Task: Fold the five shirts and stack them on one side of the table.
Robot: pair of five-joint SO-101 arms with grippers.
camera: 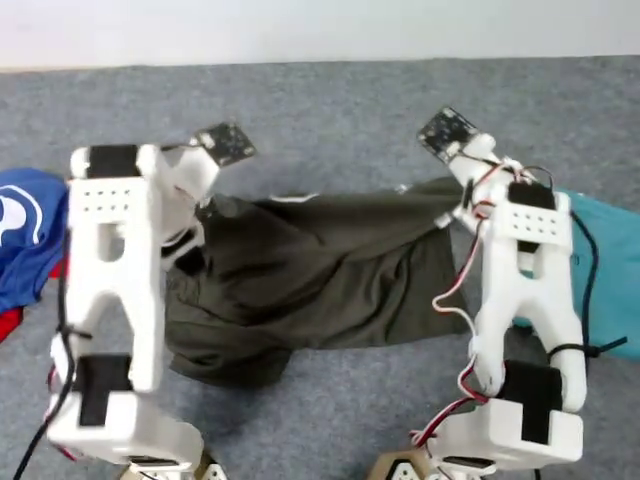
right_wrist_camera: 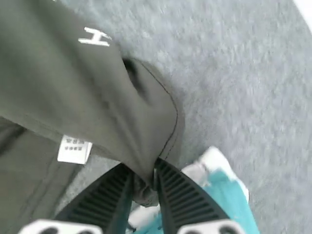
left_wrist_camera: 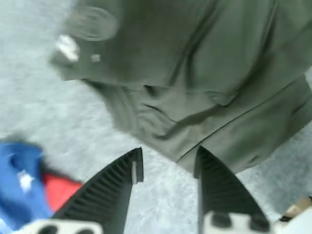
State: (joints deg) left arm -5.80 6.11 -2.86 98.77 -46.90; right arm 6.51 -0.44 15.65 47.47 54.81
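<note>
Now one olive shirt pinched by right tool; left tool spread, empty.

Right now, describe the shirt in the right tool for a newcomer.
In the middle of the grey table lies the dark olive shirt, one edge pinched in the right tool. Its neighbours, a blue shirt and a teal shirt, are bright.

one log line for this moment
left pincer: open, by olive shirt edge | right pincer: shut on olive shirt | blue shirt, teal shirt: at sides
</note>
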